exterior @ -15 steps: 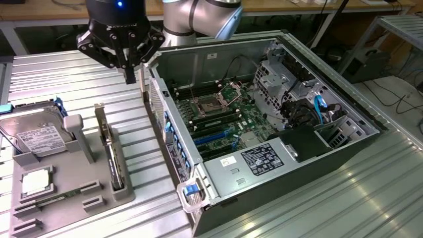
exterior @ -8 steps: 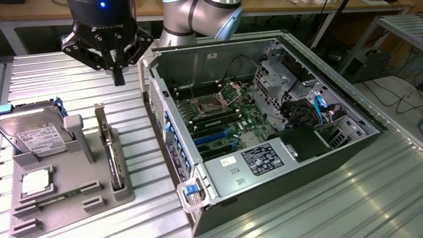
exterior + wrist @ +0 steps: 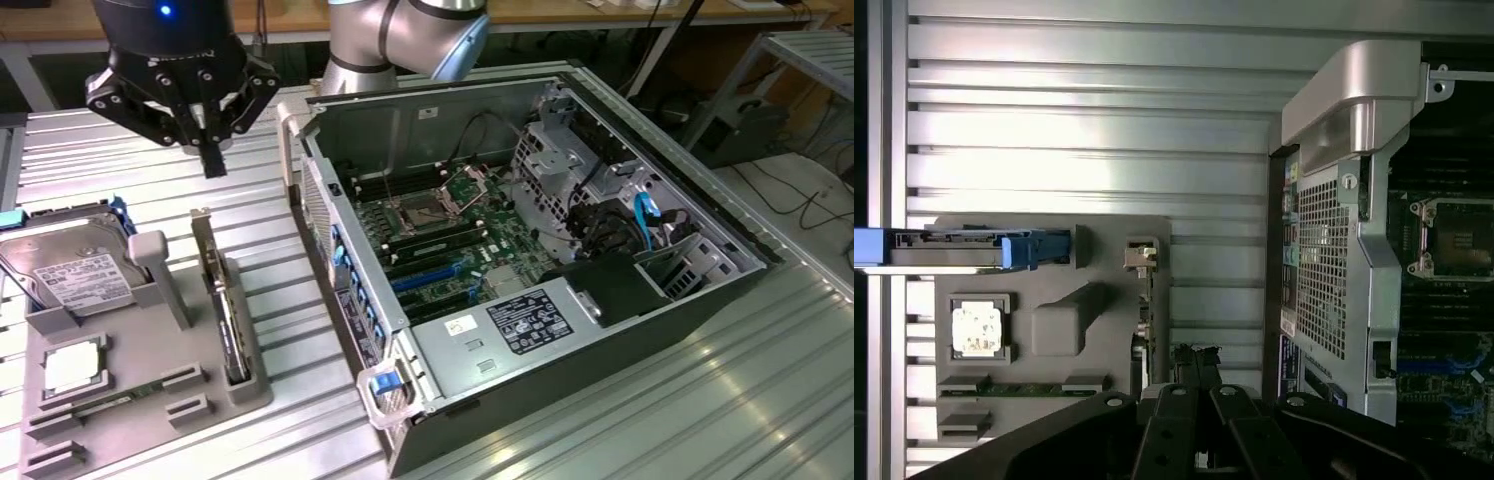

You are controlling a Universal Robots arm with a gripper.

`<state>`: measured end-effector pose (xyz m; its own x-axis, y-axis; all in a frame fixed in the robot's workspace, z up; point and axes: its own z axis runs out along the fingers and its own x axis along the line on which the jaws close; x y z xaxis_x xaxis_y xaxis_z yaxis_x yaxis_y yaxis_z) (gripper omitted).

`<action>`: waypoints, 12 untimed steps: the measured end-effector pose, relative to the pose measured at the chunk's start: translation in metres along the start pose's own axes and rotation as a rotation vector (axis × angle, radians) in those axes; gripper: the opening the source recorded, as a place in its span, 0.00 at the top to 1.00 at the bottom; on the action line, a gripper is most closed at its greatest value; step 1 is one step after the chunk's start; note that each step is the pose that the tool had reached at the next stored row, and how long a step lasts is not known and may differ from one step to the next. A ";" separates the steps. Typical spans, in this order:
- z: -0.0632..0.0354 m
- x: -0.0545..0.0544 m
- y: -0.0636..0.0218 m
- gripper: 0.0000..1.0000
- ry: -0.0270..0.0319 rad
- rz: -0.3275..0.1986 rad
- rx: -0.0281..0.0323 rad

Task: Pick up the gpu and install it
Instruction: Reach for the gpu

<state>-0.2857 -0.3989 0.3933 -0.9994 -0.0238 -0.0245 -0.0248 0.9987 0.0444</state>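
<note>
The arm is cut off by the top edge of the exterior view. Below that edge, at the exterior view's far left, hangs the black gripper (image 3: 211, 165), its fingers pressed together and holding nothing. In the wrist view the gripper (image 3: 1194, 360) is a dark mass whose tips are hard to tell apart. The gpu (image 3: 224, 300) stands on its long edge in a slot of the grey holder tray (image 3: 160, 340) on the ribbed metal worktop (image 3: 667, 400). It is nearer than the gripper, lower, and apart from it. Turned edge-on, its faces are mostly hidden: a thin dark card with a silver end bracket rising at its far end. From the wrist the gpu (image 3: 1145, 320) is a narrow line, its board colour impossible to make out. The open computer case (image 3: 400, 130) lies at the exterior view's right, beside the tray.
</note>
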 end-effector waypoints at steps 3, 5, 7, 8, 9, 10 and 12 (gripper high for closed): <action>-0.0002 0.008 0.0002 0.89 0.0001 -0.003 -0.0001; -0.0003 0.014 0.0004 0.89 0.0002 -0.006 -0.0001; -0.0005 0.019 0.0005 0.89 0.0004 -0.008 -0.0001; -0.0005 0.022 0.0005 0.89 0.0004 -0.009 -0.0002; -0.0006 0.025 0.0006 0.89 0.0005 -0.010 -0.0002; -0.0006 0.027 0.0007 0.89 0.0005 -0.011 -0.0003; -0.0006 0.027 0.0007 0.89 0.0005 -0.012 -0.0003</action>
<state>-0.3131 -0.3989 0.3932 -0.9991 -0.0354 -0.0245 -0.0365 0.9984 0.0444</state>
